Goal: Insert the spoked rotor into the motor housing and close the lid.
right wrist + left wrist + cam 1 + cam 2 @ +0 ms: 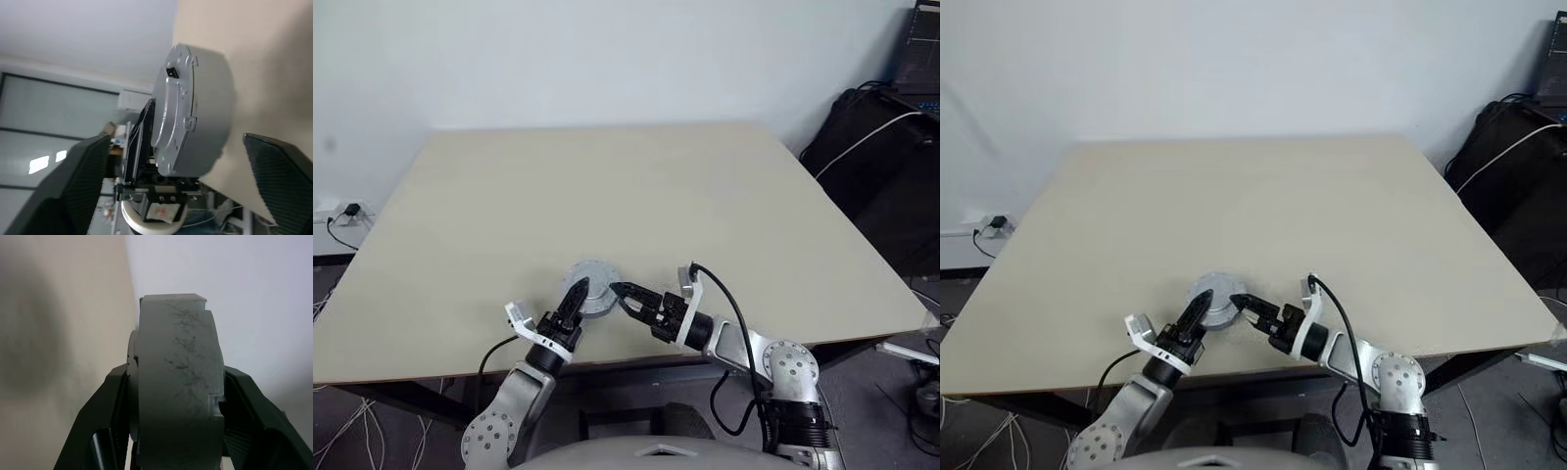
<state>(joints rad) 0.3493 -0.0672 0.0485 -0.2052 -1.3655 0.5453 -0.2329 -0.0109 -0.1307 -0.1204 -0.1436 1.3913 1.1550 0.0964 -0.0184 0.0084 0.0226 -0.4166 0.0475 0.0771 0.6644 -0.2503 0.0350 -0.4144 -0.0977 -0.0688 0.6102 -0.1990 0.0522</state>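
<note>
Lid [592,286] closed – bare table [636,196], tools flanking

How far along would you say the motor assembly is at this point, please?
It looks close to finished: a closed grey motor housing is held above the table with the lid on top, and no loose spoked wheel is visible. The left gripper has its jaws clamped across the assembly, while the right gripper stands open beside it. What remains appears to be letting go.

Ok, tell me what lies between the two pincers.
The lidded grey motor housing, clamped by the left pincer; the right pincer stands open beside it. Head views show it.
</note>
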